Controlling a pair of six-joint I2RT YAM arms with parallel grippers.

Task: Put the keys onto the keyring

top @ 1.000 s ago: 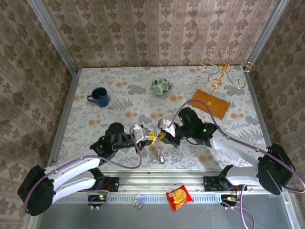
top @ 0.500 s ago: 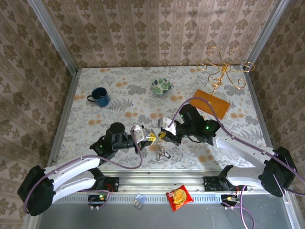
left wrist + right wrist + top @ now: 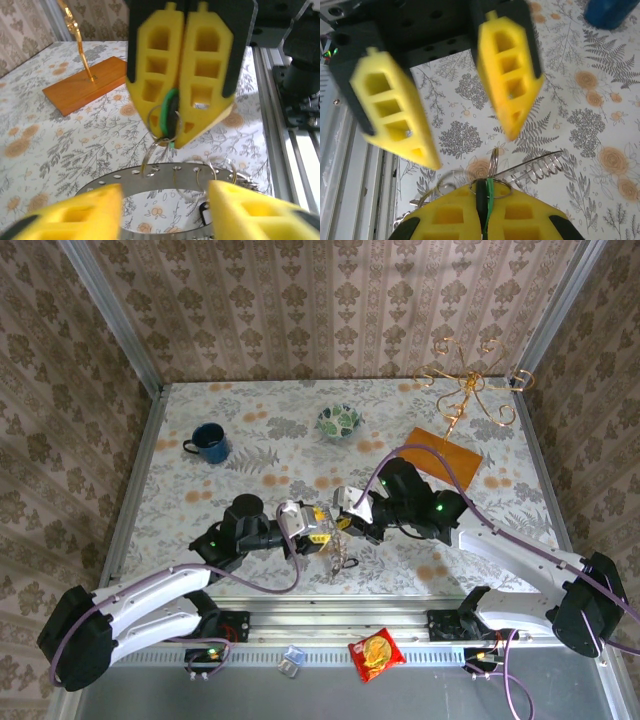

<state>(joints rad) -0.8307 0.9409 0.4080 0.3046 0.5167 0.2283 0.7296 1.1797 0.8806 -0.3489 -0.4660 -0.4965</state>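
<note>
**Left gripper open beside the pinched keys**

Right of the mug (image 3: 208,442) and nearer the arm bases, the left gripper (image 3: 320,524) has its jaws well apart and holds nothing. Just beyond it, further right of the mug, the keys (image 3: 336,556) hang as a small bunch above the worktop (image 3: 270,455). Their green head is pinched in the right gripper (image 3: 346,519), which is clamped tight. A thin wire loop beside the green head is probably the keyring (image 3: 149,120), though several loops overlap there and this is not certain.

The step appears to be taking a fresh hold so a key can be worked along the loop. Done well, the left gripper would close on one loop only, close to the green head. The right gripper would stay steady so the bunch does not swing.

The worktop's near rail runs close under the bunch, on the side away from the mug, so room there is tight. Open worktop lies back toward the mug. The orange stand base (image 3: 442,457) sits far right of the mug, well apart from the work.
</note>
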